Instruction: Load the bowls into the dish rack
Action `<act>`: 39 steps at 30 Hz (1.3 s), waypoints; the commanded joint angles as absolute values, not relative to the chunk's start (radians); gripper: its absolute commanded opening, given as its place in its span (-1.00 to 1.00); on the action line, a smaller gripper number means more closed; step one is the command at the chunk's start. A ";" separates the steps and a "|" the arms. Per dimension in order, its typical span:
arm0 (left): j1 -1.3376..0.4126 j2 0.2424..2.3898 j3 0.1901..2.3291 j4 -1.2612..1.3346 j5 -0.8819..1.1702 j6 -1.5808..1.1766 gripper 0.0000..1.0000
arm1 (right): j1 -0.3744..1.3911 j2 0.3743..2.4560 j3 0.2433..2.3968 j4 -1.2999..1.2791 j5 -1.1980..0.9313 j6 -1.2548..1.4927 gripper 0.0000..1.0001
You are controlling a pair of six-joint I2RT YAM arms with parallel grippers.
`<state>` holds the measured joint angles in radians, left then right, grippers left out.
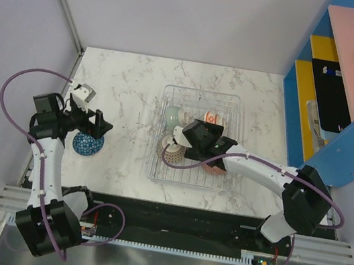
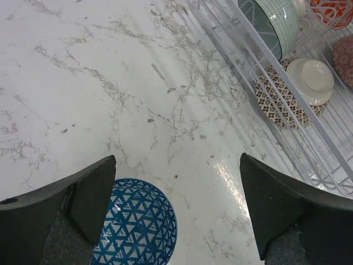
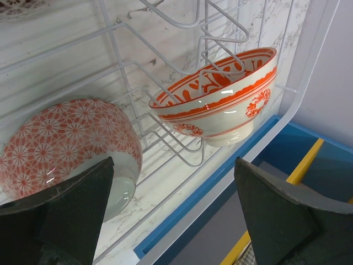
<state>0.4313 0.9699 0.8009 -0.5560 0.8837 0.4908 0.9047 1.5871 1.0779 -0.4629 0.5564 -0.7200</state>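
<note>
The dish rack (image 1: 160, 136) stands mid-table and holds several bowls: a pale green one (image 1: 174, 114), an orange-and-white one (image 1: 212, 117), a brown-patterned one (image 1: 172, 150) and a red floral one (image 1: 213, 167). A blue-patterned bowl (image 1: 87, 143) sits on the marble left of the rack. My left gripper (image 1: 100, 123) hangs open just above and beyond it; in the left wrist view the blue bowl (image 2: 138, 221) lies by the left finger of that gripper (image 2: 177, 157). My right gripper (image 1: 201, 141) hovers open over the rack, above the floral bowl (image 3: 71, 138) and orange bowl (image 3: 220, 99), holding nothing.
A blue shelf unit (image 1: 343, 113) with boxes stands right of the rack. A small white-grey camera mount sits on the left gripper. Walls close the left and back sides.
</note>
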 commanded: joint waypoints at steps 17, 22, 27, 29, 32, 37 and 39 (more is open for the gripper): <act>0.486 0.914 0.802 -0.676 0.807 0.603 0.99 | 0.881 1.385 1.169 -0.696 0.264 -0.612 0.95; 0.495 0.914 0.811 -0.692 0.785 0.612 0.99 | 0.881 1.348 1.112 -0.727 0.233 -0.617 0.95; 0.522 0.931 0.828 -0.707 0.752 0.620 0.99 | 0.881 1.345 1.063 -0.730 0.230 -0.612 0.95; 0.538 0.945 0.831 -0.709 0.735 0.617 0.99 | 0.881 1.350 1.048 -0.724 0.230 -0.609 0.95; 0.574 0.968 0.839 -0.713 0.718 0.623 0.99 | 0.877 1.364 1.031 -0.706 0.241 -0.609 0.95; 0.624 0.996 0.850 -0.735 0.730 0.653 0.99 | 0.870 1.387 0.997 -0.618 0.328 -0.611 0.95; 0.644 1.003 0.850 -0.738 0.733 0.667 0.99 | 0.861 1.410 0.986 -0.595 0.357 -0.618 0.95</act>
